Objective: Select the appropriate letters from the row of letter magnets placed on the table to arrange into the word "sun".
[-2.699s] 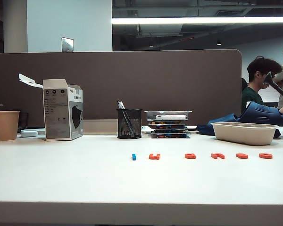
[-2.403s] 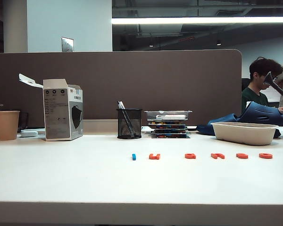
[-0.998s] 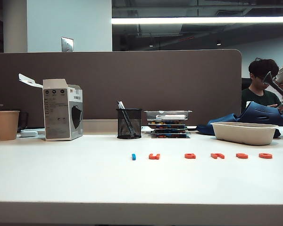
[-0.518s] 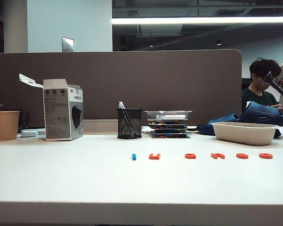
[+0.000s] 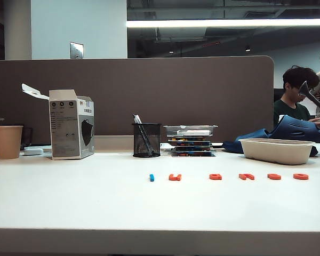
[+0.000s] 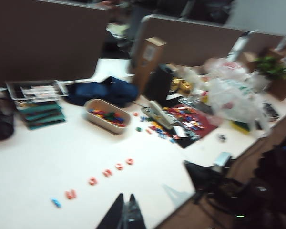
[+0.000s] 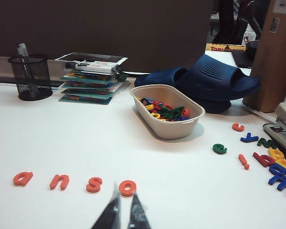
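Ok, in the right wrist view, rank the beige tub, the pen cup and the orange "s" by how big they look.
1. Beige tub, largest.
2. Pen cup, clearly smaller, though it stands farther from the camera, so its true size is unsure.
3. Orange "s", smallest, even though it lies nearest the right hand.

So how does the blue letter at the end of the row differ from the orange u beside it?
In the exterior view the blue letter is blue and narrow, while the orange u is orange-red and clearly wider. The blue letter ends the row; the orange u has neighbours on both sides. Both lie flat on the table, untouched by either hand.
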You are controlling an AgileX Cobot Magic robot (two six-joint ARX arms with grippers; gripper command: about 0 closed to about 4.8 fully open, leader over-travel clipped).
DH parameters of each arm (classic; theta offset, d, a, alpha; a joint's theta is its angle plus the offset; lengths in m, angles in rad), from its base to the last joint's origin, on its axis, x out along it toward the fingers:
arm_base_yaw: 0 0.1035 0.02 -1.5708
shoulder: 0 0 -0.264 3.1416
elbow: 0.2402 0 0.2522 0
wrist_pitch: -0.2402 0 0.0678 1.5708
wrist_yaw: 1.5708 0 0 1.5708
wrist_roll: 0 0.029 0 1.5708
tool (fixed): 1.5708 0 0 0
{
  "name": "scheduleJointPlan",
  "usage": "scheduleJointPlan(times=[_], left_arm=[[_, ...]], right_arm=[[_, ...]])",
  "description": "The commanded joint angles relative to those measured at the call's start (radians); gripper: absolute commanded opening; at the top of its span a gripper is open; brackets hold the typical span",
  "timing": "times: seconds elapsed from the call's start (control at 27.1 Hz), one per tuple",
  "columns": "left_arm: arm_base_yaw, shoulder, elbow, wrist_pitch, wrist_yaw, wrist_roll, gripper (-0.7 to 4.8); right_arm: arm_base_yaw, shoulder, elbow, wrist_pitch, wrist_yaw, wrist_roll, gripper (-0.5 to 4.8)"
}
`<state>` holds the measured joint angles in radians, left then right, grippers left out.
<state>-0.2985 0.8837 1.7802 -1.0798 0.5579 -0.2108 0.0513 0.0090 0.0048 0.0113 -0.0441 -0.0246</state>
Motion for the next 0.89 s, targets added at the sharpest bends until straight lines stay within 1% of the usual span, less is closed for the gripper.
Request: scheduleJointPlan(times=[0.04, 0.07, 0.15, 0.22, 0.3, 0.44, 0.48, 0.55, 0.59, 0.67, 0.81, 0.89], left_arm=[[-0.122, 0.053, 0.033, -0.015, -0.066, -0.132, -0.05], [-0.159, 0.066, 0.032, -0.016, -0.092, -0.162, -0.05], [-0.241, 0.1, 0.032, -0.038, -0.193, -0.224, -0.05], [-0.315, 0.139, 0.032, -0.066, -0.328, -0.28, -0.05], [-0.385, 0.179, 0.031, -0.077, -0.451, -0.303, -0.05], [-0.496, 0.25, 0.031, -0.078, -0.661, -0.352, -0.05], [-0.539, 0.285, 0.031, -0.079, -0.732, -0.379, -0.05], [-0.593, 0.341, 0.031, -0.098, -0.834, -0.411, -0.05], [-0.604, 0.361, 0.031, -0.109, -0.865, -0.421, -0.05], [-0.611, 0.395, 0.031, -0.126, -0.896, -0.437, -0.05], [-0.611, 0.455, 0.03, -0.134, -0.887, -0.483, -0.05], [-0.611, 0.47, 0.03, -0.13, -0.888, -0.486, -0.05]], right_arm=[[0.0, -0.01, -0.005, 0.023, 0.024, -0.002, 0.26], [-0.001, -0.01, -0.005, 0.023, 0.024, -0.002, 0.26], [0.0, -0.01, -0.005, 0.023, 0.024, -0.002, 0.26], [0.0, -0.01, -0.005, 0.023, 0.024, -0.002, 0.26], [-0.001, -0.01, -0.005, 0.023, 0.027, -0.002, 0.26], [0.0, -0.01, -0.005, 0.023, 0.027, -0.002, 0.26], [-0.001, -0.01, -0.005, 0.022, 0.027, -0.002, 0.26], [-0.001, -0.01, -0.005, 0.022, 0.026, -0.002, 0.26], [0.0, -0.01, -0.005, 0.022, 0.027, -0.002, 0.26], [0.0, -0.01, -0.005, 0.022, 0.027, -0.002, 0.26], [0.0, -0.01, -0.005, 0.021, 0.025, -0.002, 0.26], [0.0, -0.01, -0.005, 0.021, 0.024, -0.002, 0.26]])
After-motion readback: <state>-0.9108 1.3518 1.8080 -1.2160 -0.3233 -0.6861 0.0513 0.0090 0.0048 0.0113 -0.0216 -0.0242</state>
